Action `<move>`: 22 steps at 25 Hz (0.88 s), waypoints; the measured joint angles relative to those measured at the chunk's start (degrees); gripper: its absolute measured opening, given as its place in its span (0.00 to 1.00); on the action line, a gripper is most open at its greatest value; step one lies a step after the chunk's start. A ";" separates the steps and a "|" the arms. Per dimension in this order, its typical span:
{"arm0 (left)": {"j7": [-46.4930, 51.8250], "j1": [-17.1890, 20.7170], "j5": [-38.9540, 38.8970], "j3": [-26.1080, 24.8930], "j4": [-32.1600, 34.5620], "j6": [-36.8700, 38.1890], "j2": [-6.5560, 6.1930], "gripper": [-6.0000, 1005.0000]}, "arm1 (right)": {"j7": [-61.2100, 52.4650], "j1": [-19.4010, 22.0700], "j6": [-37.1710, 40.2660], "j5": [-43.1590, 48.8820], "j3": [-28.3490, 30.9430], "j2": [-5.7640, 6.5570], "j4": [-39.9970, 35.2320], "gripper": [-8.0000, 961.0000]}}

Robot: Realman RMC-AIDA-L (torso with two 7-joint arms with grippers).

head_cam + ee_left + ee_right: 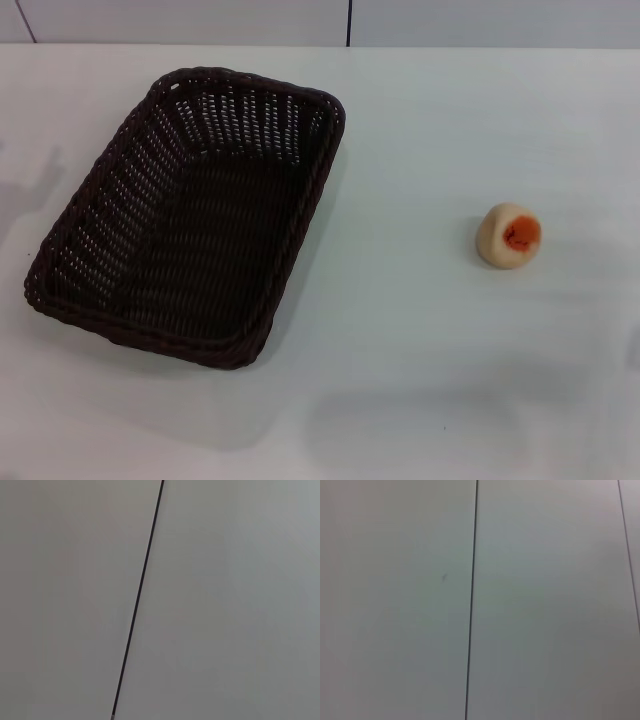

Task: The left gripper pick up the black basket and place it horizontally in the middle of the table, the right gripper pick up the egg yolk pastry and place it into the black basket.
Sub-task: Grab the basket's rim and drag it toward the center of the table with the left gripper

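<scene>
The black basket (190,215) lies on the white table (400,350) at the left, empty, its long side running slantwise from near left to far middle. The egg yolk pastry (509,235) sits on the table at the right, its orange-red yolk facing the front right. It is well apart from the basket. Neither gripper shows in the head view. Both wrist views show only a plain pale surface with a thin dark seam, and no fingers.
The table's far edge meets a pale wall (450,20) with a dark vertical seam (349,22). Faint shadows lie on the table at the near middle and the far left.
</scene>
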State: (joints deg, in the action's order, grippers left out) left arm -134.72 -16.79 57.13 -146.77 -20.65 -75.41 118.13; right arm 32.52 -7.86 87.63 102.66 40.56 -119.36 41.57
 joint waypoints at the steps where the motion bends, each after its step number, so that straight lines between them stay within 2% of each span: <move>1: 0.00 0.00 0.00 0.00 0.00 0.00 0.00 0.83 | 0.00 0.00 0.00 0.00 0.00 0.00 0.00 0.65; 16: 1.33 0.09 0.00 0.14 -0.07 -0.02 0.00 0.83 | 0.00 0.13 -0.01 0.00 -0.05 0.00 0.00 0.65; 19: 7.60 0.31 1.03 1.31 -2.53 -0.04 -0.14 0.83 | 0.00 0.13 -0.01 0.00 -0.04 0.00 0.00 0.65; 20: 14.20 0.85 3.27 3.03 -6.57 0.52 -0.26 0.83 | 0.00 0.12 -0.01 0.00 -0.04 0.01 0.00 0.65; 22: 18.09 1.15 4.95 3.95 -9.20 1.11 -0.28 0.83 | 0.00 0.10 -0.01 0.00 -0.05 0.00 0.00 0.65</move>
State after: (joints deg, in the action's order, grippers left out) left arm -116.63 -15.64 62.08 -142.82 -29.85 -74.30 117.84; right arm 32.52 -7.76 87.62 102.66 40.52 -119.36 41.57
